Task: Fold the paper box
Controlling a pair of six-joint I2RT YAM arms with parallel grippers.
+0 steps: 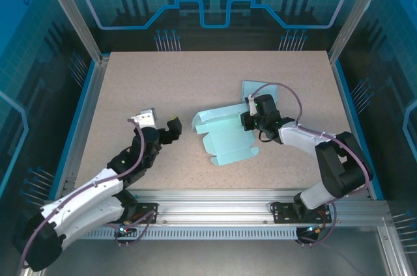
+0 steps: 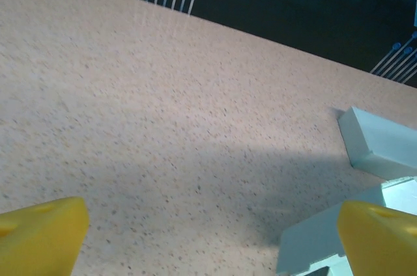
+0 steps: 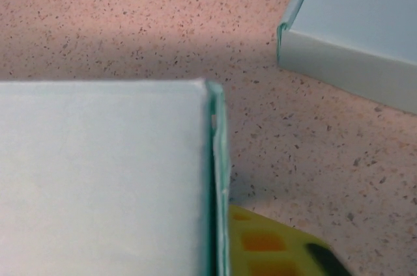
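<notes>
left hand (image 1: 169, 130) spread wide and empty, right hand (image 1: 251, 115) at edge of paper box (image 1: 225, 138), grip cannot be told

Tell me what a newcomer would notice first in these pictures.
The partly folded pale blue paper box in the middle of the speckled beige table draws the eye first, with the right gripper at its far right edge. The left gripper is just left of the box, its yellow-tipped fingers spread open. A second pale blue paper piece lies just behind the right gripper.
</notes>
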